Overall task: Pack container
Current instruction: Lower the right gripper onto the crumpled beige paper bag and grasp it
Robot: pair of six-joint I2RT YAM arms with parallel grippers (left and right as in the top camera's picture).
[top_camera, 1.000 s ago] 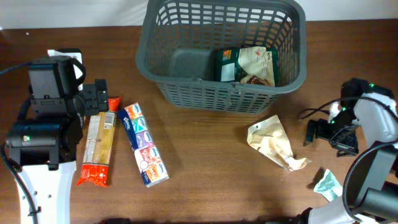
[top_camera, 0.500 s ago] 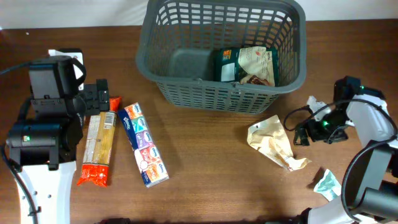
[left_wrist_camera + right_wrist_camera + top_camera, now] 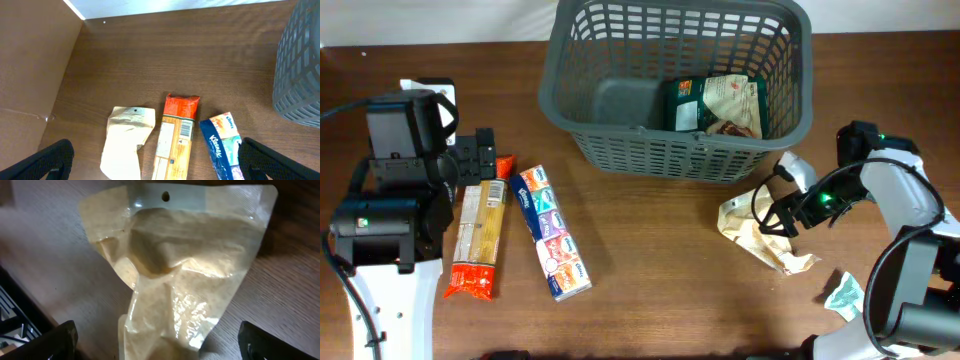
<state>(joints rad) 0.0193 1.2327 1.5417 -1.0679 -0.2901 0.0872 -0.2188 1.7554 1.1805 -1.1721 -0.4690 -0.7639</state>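
We see a brown wooden tabletop (image 3: 650,270). The grey plastic basket (image 3: 620,150), slotted with a smooth rim, sits at the far side. Our right pincer (image 3: 775,215) is spread wide over a crinkly, shiny cream bag (image 3: 185,275). Our left pincer (image 3: 475,158) is spread too.

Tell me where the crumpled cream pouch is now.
In the overhead view the cream pouch lies on the right side of the table, just in front of the container, with the right gripper at its right edge.
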